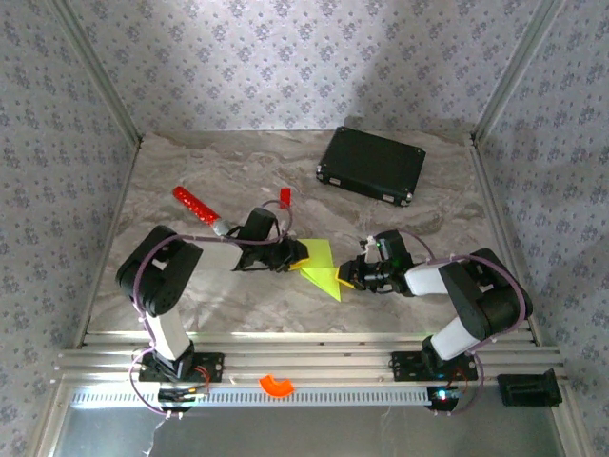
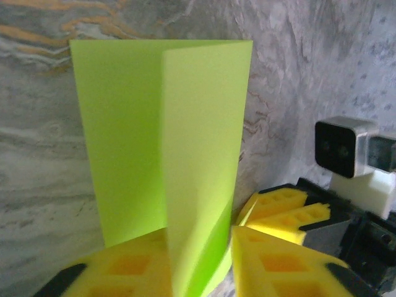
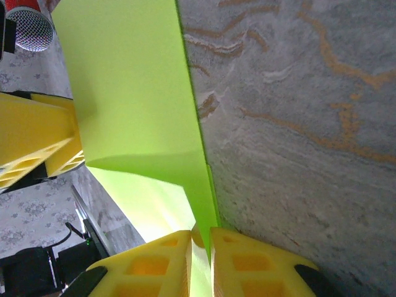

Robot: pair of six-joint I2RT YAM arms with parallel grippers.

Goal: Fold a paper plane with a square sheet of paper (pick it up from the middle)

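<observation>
The square sheet of paper [image 1: 322, 268] is lime yellow-green, creased, and looks like a pointed wedge from above. It lies between my two grippers at mid-table. In the left wrist view the paper [image 2: 161, 136] stands as a folded V, one flap raised. My left gripper [image 1: 297, 255] [image 2: 198, 272] straddles its near end, with a slim gap showing beside the right finger [image 2: 278, 266]. My right gripper [image 1: 348, 276] [image 3: 201, 260] is opening on the paper's [image 3: 136, 105] folded edge, letting it go from between both pads. The left fingers [image 3: 37, 136] show across the sheet.
A black case [image 1: 371, 165] lies at the back right. A red stick [image 1: 197, 208] with a mesh tip rests behind the left arm, and a small red block [image 1: 284, 196] sits near it. An orange ring piece [image 1: 277, 385] lies on the front rail.
</observation>
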